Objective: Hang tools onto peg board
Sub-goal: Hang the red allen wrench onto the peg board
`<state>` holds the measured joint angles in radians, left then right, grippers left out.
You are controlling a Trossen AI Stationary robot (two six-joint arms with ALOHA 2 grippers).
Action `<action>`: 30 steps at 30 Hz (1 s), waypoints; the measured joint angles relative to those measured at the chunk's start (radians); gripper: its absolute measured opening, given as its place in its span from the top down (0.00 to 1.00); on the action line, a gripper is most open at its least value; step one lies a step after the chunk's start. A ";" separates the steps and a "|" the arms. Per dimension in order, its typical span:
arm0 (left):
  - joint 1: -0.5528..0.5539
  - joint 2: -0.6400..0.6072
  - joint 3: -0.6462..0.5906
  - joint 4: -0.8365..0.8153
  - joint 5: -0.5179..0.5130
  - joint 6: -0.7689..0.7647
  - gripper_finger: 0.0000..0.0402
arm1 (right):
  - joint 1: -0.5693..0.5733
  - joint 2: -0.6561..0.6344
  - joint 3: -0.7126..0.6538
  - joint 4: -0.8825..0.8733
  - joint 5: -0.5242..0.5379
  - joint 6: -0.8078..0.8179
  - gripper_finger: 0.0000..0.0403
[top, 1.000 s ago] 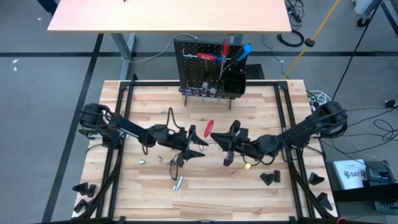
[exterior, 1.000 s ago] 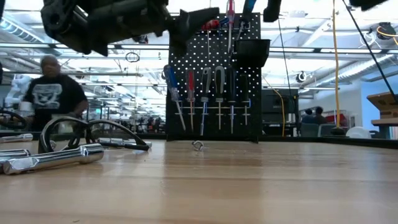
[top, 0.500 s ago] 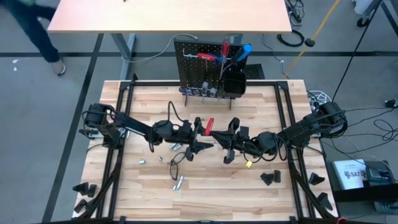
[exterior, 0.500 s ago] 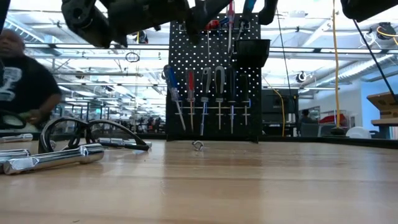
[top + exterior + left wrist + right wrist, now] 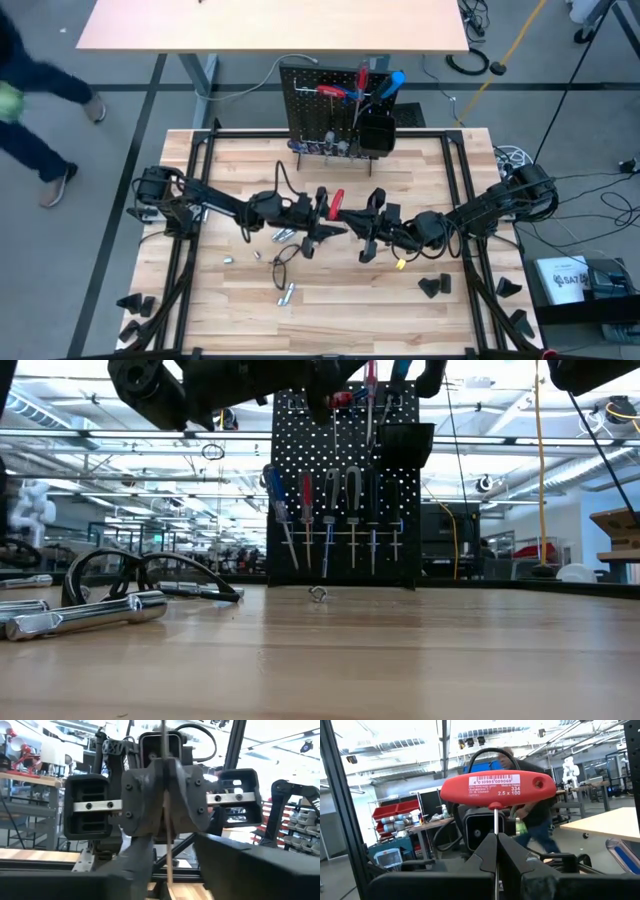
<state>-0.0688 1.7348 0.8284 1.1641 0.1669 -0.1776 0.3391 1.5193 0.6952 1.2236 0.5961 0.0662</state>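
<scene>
My right gripper (image 5: 352, 224) is shut on a red T-handled hex key (image 5: 337, 200) above the table's middle. Its red handle (image 5: 497, 787) shows large in the right wrist view. My left gripper (image 5: 322, 216) is open and faces the right one. Its fingers stand on either side of the key's thin shaft (image 5: 168, 865), apart from it. The black peg board (image 5: 318, 110) stands at the far edge with screwdrivers hanging on its hooks (image 5: 330, 520) and a black bin (image 5: 375, 133). My right gripper pinches the hex key's thin steel shaft (image 5: 496, 822) between its two fingers, a little way from the red handle. The fingers come level from the table's right and lie across the shaft. The key is lifted clear of the table.
Silver socket extension bars and sockets (image 5: 285, 293) and a black cable loop (image 5: 285, 256) lie on the table in front of the left arm. Black wedge blocks (image 5: 433, 287) sit near the right front. A person (image 5: 30, 90) walks on the floor at far left.
My left gripper has gone toward the table's right edge and a little toward the far edge, up to the right gripper and the red hex key. The key stays held in the air. The person has walked nearer along the left side.
</scene>
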 joint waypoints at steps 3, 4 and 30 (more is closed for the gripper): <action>0.004 0.000 0.000 0.001 -0.002 0.003 0.85 | 0.000 0.000 0.000 0.000 0.000 0.000 1.00; 0.004 0.000 0.000 0.001 -0.002 0.008 0.92 | 0.000 0.000 0.000 0.000 0.001 0.000 1.00; 0.073 -0.220 -0.002 -0.353 -0.331 0.127 1.00 | 0.096 -0.197 0.001 -0.428 0.335 -0.089 0.45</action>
<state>0.0039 1.5146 0.8268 0.8110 -0.1645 -0.0506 0.4348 1.3222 0.6960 0.7954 0.9314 -0.0227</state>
